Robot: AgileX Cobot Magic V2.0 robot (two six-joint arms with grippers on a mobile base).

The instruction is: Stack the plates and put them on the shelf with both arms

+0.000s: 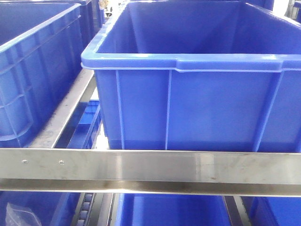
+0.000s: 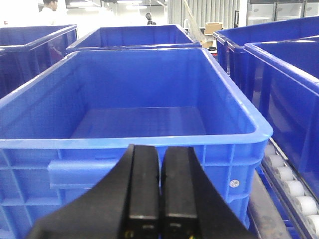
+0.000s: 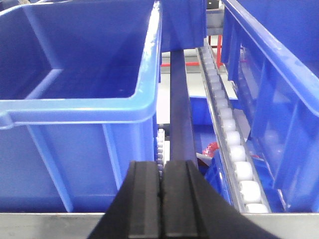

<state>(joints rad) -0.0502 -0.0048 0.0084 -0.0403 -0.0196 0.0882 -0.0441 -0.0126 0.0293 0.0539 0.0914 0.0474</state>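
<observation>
Blue crate (image 2: pixel 134 107) holds nothing visible; left tool (image 2: pixel 159 199) and right tool (image 3: pixel 162 199) pressed closed, gripping nothing

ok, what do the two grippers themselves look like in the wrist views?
Both look alike: the left gripper and right gripper are matte black, each with two flat rectangular fingers flaring into a wide base. No cables show. The left has small yellow marks near its bottom edge.

Bright, even light from overhead washes my views, blowing the far hall behind the big blue plastic crate (image 2: pixel 134 104) out to white. A pale streak of glare lies along the brushed steel shelf rail (image 1: pixel 150 165) in front. My black left gripper (image 2: pixel 160 199) and right gripper (image 3: pixel 163 201) sit close and dark, slightly soft.
</observation>
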